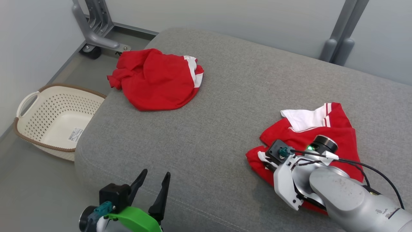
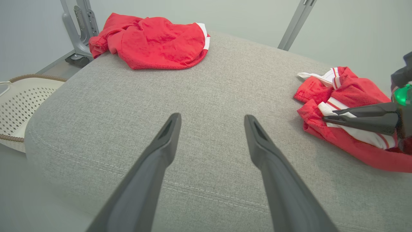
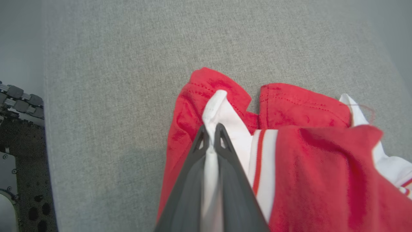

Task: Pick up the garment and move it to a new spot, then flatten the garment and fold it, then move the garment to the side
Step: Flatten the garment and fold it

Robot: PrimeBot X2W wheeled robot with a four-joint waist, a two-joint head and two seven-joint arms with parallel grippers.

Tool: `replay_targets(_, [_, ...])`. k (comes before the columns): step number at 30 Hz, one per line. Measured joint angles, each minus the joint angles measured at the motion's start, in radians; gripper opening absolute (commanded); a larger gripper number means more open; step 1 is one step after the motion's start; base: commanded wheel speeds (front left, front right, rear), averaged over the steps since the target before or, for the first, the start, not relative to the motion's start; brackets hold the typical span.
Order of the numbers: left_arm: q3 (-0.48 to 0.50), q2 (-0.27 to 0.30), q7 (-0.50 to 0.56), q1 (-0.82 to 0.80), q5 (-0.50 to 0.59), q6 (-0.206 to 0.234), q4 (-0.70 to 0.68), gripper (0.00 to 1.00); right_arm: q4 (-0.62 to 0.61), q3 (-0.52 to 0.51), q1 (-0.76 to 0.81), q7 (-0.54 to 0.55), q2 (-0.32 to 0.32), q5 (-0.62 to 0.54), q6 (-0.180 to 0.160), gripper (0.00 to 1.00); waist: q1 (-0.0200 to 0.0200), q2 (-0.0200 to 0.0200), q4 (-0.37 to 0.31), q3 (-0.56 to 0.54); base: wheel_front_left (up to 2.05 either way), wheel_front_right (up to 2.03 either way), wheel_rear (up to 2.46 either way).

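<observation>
Pinching the garment (image 3: 305, 167) by its white fold, the right fingers (image 3: 190, 183) meet; left fingers (image 2: 161, 145) stand wide, apart.

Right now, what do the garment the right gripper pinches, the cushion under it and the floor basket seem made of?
Garment: soft matte cloth, probably knit jersey; it creases, with stitched hems. Cushion: grey woven upholstery, matte; fine weave and seam show. Basket: likely moulded plastic, smooth cream, with rows of holes, brown rim.
</observation>
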Motion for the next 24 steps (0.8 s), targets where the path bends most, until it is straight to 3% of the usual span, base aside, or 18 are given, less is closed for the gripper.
replay_targets(4, [0.025, 0.019, 0.0, 0.027, 0.0, 0.001, -0.005, 1.0, -0.047, 0.019, -0.023, 0.0, 0.006, 0.013, 0.0, 0.09, 0.0, -0.0001, -0.025, -0.017, 0.0, 0.0, 0.0])
replay_targets(7, [0.036, 0.021, 0.003, 0.033, 0.0, 0.001, -0.016, 1.0, -0.072, 0.047, -0.031, -0.001, 0.004, 0.018, 0.0, 0.0, 0.0, 0.0, -0.053, -0.021, 0.0, 0.0, 0.0])
replay_targets(14, [0.045, 0.019, 0.008, 0.04, 0.0, 0.001, -0.034, 1.0, -0.119, 0.062, -0.031, -0.007, -0.012, 0.053, 0.0, 0.0, 0.0, 0.0, -0.122, -0.018, 0.0, 0.0, 0.0])
replay_targets(24, [0.044, 0.004, 0.011, 0.044, 0.0, 0.001, -0.057, 1.0, -0.149, 0.003, -0.033, -0.035, -0.074, 0.086, 0.0, 0.0, 0.0, 0.0, -0.202, 0.004, 0.0, 0.0, 0.0])
